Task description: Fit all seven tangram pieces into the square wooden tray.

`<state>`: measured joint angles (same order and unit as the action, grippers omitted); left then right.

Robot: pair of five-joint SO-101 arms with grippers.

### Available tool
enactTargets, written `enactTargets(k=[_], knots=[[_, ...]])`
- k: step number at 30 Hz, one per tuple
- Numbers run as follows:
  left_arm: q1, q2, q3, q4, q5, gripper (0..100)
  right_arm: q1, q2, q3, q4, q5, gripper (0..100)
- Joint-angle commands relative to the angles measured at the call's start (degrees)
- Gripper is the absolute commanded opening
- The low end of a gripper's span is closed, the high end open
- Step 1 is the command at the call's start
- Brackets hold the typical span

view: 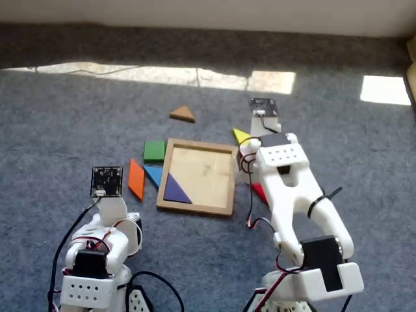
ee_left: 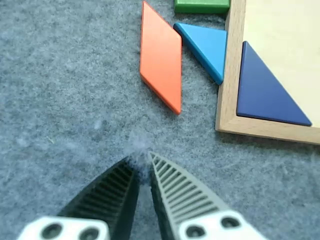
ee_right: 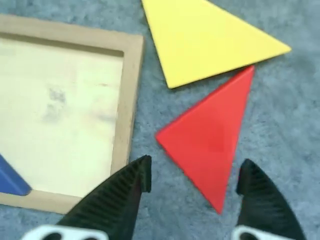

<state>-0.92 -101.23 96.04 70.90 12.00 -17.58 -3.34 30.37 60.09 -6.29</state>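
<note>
Seven tangram pieces, one tray (view: 198,208).
I count a brown triangle (view: 182,114), yellow triangle (ee_right: 200,37), red triangle (ee_right: 210,140), light blue triangle (ee_left: 206,46), dark blue triangle (ee_left: 262,92), one green square (view: 154,151), one orange parallelogram (ee_left: 161,55).

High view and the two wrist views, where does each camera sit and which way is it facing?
High view: fixed overhead behind the arms, looking down on the tray; left arm and right arm show.
Left wrist view: on the left wrist, looking down past its shut fingers at the orange parallelogram and dark blue triangle.
Right wrist view: on the right wrist, looking down past its open fingers at the red triangle.
Shared: both wrist views catch the tray's dark blue triangle.
</note>
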Motion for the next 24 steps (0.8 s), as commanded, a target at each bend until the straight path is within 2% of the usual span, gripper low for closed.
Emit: enactTargets(k=[1,12,24], knots=[[-0.13,-1.98,1.19,0.26,-0.18,0,0.57,1.98,-2.15,-1.98,-0.18,38.8],[-0.13,-1.98,1.19,0.26,-0.18,0,0.84,19.03,-14.64,-0.84,0.26,38.6],[-0.13,-1.98,1.19,0.26,-0.18,0,0.84,20.09,-16.31,1.36,-0.09,38.1]])
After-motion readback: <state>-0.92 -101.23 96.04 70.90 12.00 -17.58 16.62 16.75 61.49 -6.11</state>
